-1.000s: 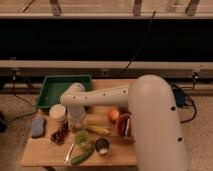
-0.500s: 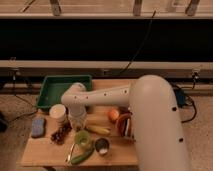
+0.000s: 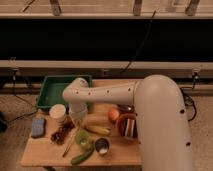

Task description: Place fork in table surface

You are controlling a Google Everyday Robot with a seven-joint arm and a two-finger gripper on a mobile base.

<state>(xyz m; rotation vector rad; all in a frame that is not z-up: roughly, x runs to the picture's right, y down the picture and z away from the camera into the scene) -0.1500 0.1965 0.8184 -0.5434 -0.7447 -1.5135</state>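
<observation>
Fork (image 3: 70,144) held in the gripper (image 3: 76,119)

Fork appears as a thin, pale grey sliver lying on a slant, left of centre in the lower part of the frame. Its upper end points toward the gripper and its lower end toward the front edge of the tabletop. It lies between a dark red cluster (image 3: 62,133) on its left and a round green object (image 3: 83,139) on its right.

The gripper holds the fork's upper end, below the bend of the white arm (image 3: 107,94).

On the table:
- white cup (image 3: 58,113) and blue sponge (image 3: 37,127) to the left
- banana (image 3: 98,129) at centre
- metal cup (image 3: 101,146) and cucumber (image 3: 81,157) near the front edge

A green tray (image 3: 49,95) occupies the upper-left corner of the table.
</observation>
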